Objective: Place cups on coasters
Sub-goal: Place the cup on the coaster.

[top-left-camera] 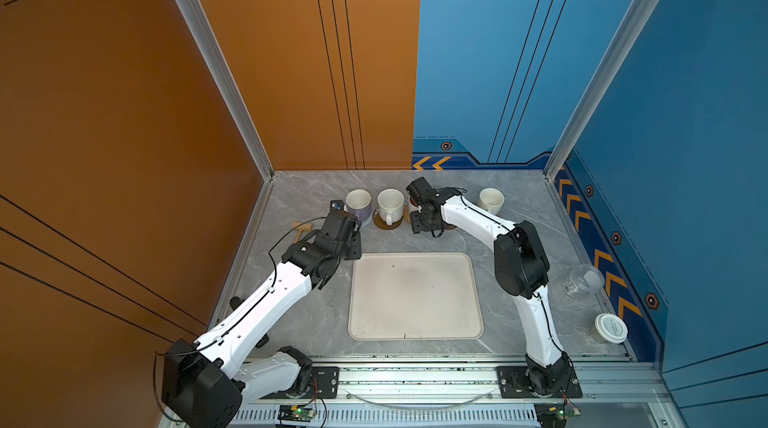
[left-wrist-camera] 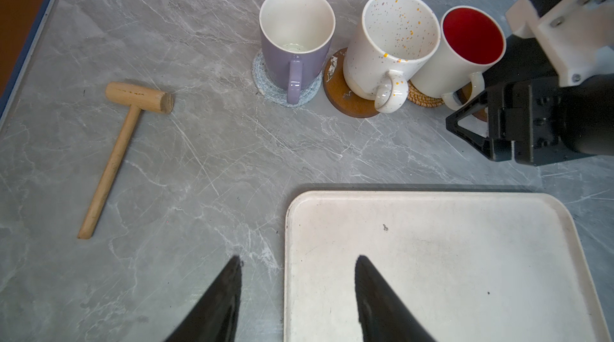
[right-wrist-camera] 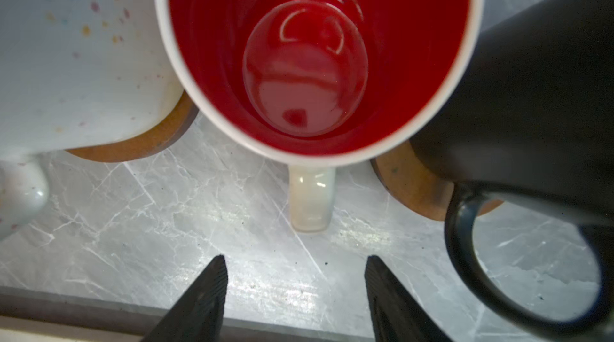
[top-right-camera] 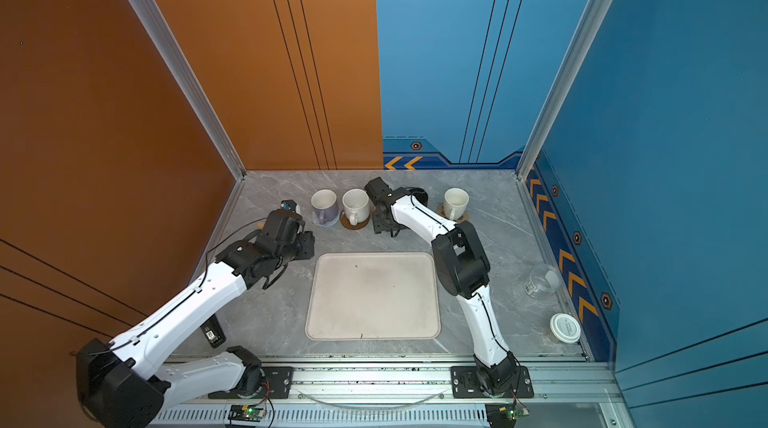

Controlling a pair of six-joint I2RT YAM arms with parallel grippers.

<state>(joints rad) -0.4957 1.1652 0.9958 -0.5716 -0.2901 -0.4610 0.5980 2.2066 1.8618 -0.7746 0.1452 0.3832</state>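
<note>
Left fingers: my left gripper (left-wrist-camera: 299, 257) is spread and empty, hanging over the far corner of the cream tray (left-wrist-camera: 432, 274) on its own side.
Right fingers: my right gripper (right-wrist-camera: 295, 259) is also spread and empty, over bare table (right-wrist-camera: 166, 240) just short of the red-inside mug's handle.
Lavender mug (left-wrist-camera: 295, 41): upright on the grey-white woven coaster (left-wrist-camera: 265, 88). The weave shows only from the left wrist.
Speckled mug (left-wrist-camera: 392, 48): upright on the glossy brown coaster (left-wrist-camera: 342, 98), close beside the red-inside mug.
Red-inside mug (right-wrist-camera: 312, 58): the left wrist view shows it on the tan rattan coaster (left-wrist-camera: 423, 98). The right wrist looks straight down into it and the coaster is hidden. In both top views my right arm covers nearly all of it.
Black mug (right-wrist-camera: 531, 91): clear only from the right wrist — it sits on the plain brown coaster (right-wrist-camera: 408, 181).
Cream mug (top-right-camera: 456, 202): seen only in the top views, at the right end of the row, with a tan coaster (top-right-camera: 465, 217) peeking out beneath.
Wooden mallet (left-wrist-camera: 123, 144): lies flat, left of the lavender mug. It is plain from the left wrist and mostly under my left arm from above.
Jars: only the top views show them — a clear jar (top-left-camera: 584, 280) on its side and a white-lidded jar (top-left-camera: 610, 328) upright, along the table's right edge.
</note>
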